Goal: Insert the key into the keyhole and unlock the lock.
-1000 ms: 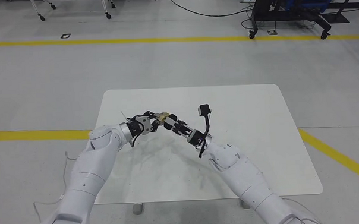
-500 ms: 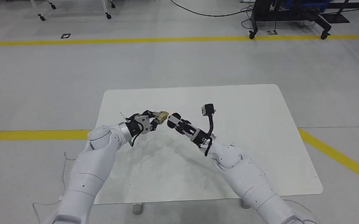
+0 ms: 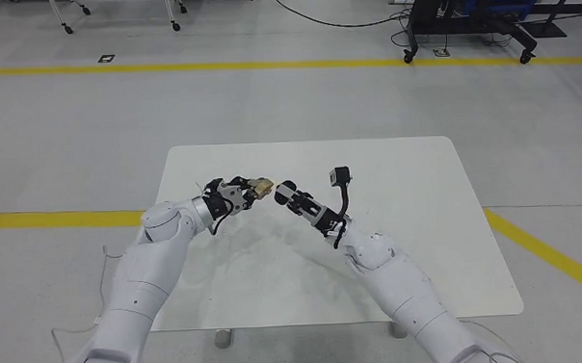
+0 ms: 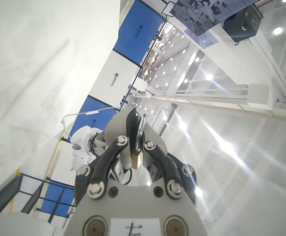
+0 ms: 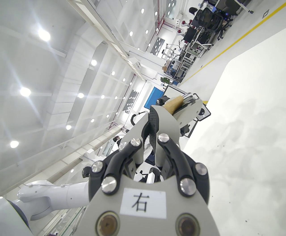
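Right gripper [image 3: 283, 190] has backed off lock [image 3: 262, 188]; pinched closed, key hold unclear; left gripper [image 3: 252, 191] clamps lock, likely stiff, slick; grip body.

We see a white table [image 3: 419, 264] with rounded corners, standing on a pale grey floor [image 3: 269, 105]. One yellow line [image 3: 268, 65] runs across the floor beyond the table. Another yellow line [image 3: 51, 219] passes at the level of the table, on both its sides. Far behind, at the right, stands a black wheeled frame [image 3: 478, 26], and a black cable [image 3: 334, 26] lies on the floor near it. In the left wrist view we notice blue wall panels [image 4: 138, 33]. The right wrist view gives round ceiling lamps [image 5: 25, 91].
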Available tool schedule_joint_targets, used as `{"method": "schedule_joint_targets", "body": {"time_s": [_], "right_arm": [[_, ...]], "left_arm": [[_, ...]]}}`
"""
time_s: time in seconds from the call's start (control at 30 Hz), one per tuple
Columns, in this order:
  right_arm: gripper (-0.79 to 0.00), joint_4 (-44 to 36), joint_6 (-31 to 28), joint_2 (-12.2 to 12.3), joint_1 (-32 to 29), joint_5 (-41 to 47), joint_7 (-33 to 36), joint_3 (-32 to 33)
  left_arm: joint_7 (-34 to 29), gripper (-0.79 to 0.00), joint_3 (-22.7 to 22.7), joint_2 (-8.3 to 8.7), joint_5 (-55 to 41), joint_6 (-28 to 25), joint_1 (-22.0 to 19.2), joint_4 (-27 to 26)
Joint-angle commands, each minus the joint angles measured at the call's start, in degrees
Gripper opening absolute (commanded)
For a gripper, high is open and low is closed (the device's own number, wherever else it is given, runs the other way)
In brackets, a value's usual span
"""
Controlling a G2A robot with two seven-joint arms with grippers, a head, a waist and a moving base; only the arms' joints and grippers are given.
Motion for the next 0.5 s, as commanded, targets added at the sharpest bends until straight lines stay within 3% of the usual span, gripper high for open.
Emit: {"method": "schedule_joint_targets", "body": {"time_s": [0.0, 0.33, 0.47], "right_arm": [[0.0, -1.5, -0.3, 0.4, -0.4, -2.2, 0.2, 1.0], [0.0, -1.6, -0.1, 0.4, -0.6, -1.7, 0.2, 0.9], [0.0, -2.9, 11.6, -0.1, -1.9, 20.5, 13.0, -0.1]], "left_arm": [[1.4, -0.785, -0.4, 0.09, 0.8, -2.2, 0.4, -0.9], [6.3, -0.785, -1.3, 0.62, 5.9, -9.8, 3.3, -6.5], [4.8, -0.785, -1.3, 0.63, 4.7, -9.1, 3.9, -7.3]]}}
